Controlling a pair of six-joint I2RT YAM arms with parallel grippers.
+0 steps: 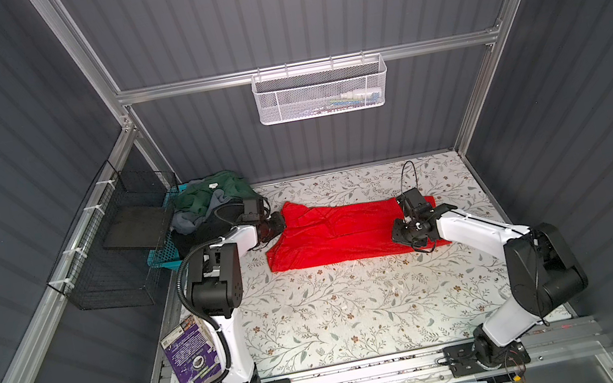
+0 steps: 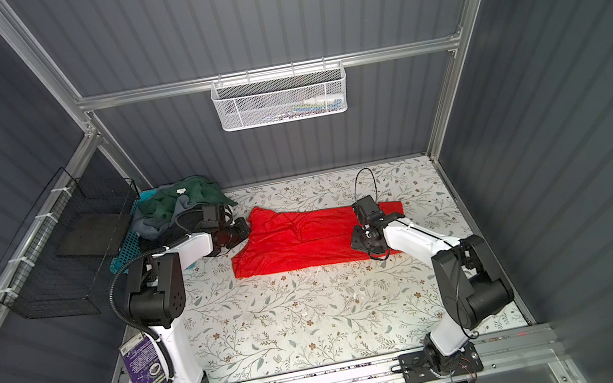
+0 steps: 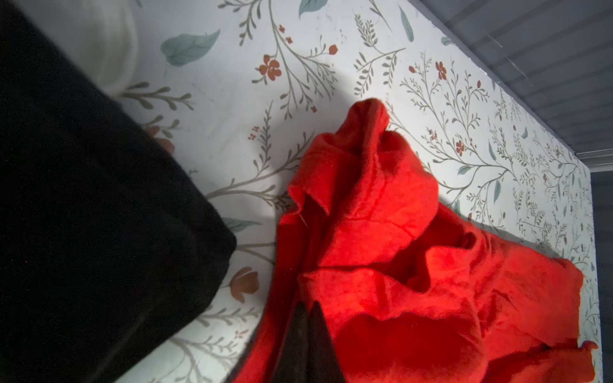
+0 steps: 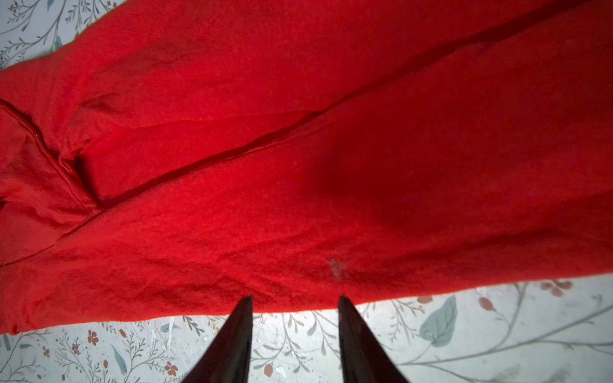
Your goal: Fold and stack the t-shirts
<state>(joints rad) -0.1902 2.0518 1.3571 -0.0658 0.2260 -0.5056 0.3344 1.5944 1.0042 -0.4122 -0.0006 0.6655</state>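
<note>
Red t-shirt (image 1: 337, 233) is lying on the tabletop (image 1: 359, 318), its long axis running side to side in both top views. Left gripper (image 3: 306, 331), fingers pressed together, is pinching the bunched cloth at the shirt's left end; right gripper (image 4: 295, 298), jaws spread and holding nothing, is hovering at the near edge of the right end, so one arm is attending each end of the axis

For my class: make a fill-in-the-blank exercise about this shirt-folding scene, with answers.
The shirt spread on the table is ____.
The left gripper is ____ on that shirt's edge.
The right gripper, over the opposite end, is ____.
Green and grey clothes lie heaped in a teal ____.
Answers: red; shut; open; basket.
</note>
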